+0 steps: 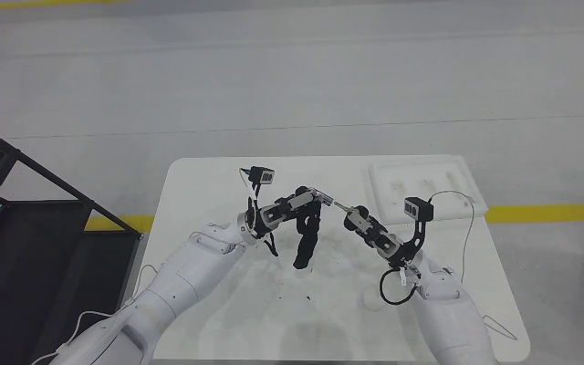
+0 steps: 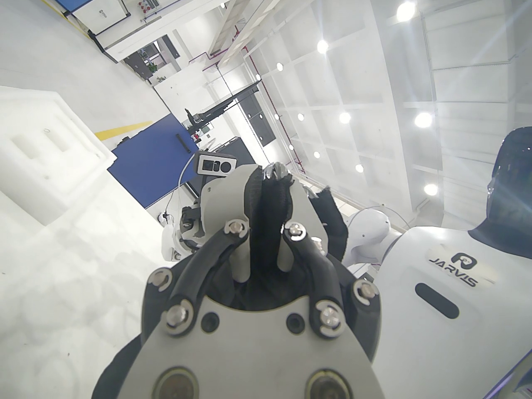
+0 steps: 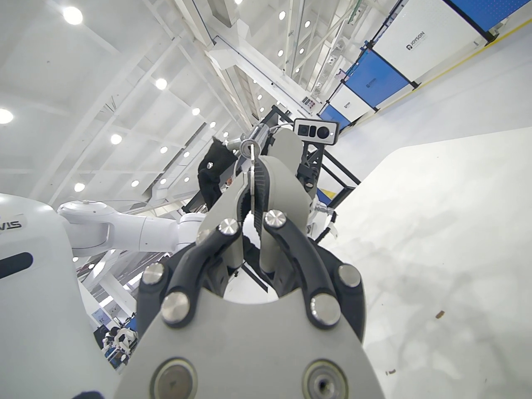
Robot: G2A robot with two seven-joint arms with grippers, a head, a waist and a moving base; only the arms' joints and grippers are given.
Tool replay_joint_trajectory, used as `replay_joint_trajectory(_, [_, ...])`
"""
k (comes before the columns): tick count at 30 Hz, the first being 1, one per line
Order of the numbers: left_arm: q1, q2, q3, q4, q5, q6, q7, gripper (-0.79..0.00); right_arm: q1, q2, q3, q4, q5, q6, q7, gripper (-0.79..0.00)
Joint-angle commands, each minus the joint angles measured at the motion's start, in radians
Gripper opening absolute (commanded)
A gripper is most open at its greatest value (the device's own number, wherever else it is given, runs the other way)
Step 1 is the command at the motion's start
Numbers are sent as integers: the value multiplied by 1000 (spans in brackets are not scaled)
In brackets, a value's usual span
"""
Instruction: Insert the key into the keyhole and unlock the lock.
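Above the middle of the white table [image 1: 228, 301] the two grippers meet tip to tip. My left gripper [image 1: 306, 201] [image 2: 272, 180] is shut on the lock [image 1: 319, 195], whose silver end [image 2: 275, 169] pokes out past the fingertips. A black fabric piece [image 1: 306, 242] hangs from the lock. My right gripper [image 1: 358, 217] [image 3: 253, 168] is shut on the flat silver key [image 3: 251, 180] [image 1: 339, 206]. In the right wrist view the key's tip sits at the keyhole in the lock's round silver face [image 3: 250, 143]. How deep it goes in, I cannot tell.
A white foam tray [image 1: 422, 182] [image 2: 41, 155] with recesses lies at the table's far right corner. A black frame [image 1: 55, 187] stands off the table's left side. Small dark specks [image 3: 438, 314] dot the tabletop. A small white thing [image 1: 370, 298] lies near the right forearm.
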Motion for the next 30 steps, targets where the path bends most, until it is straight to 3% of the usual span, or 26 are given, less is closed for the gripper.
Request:
replay_joint_trajectory(1, [0,0,0,0,0,0,0,-785,2,4,-2,2,-8,0,0,-785])
replay_joint_trajectory(14, [0,0,0,0,0,0,0,-785,10,43,-9,-38,-52,0,0,-785])
replay_joint_trajectory(30, [0,0,0,0,0,0,0,-785,10,43,-9,-38,-52,0,0,-785])
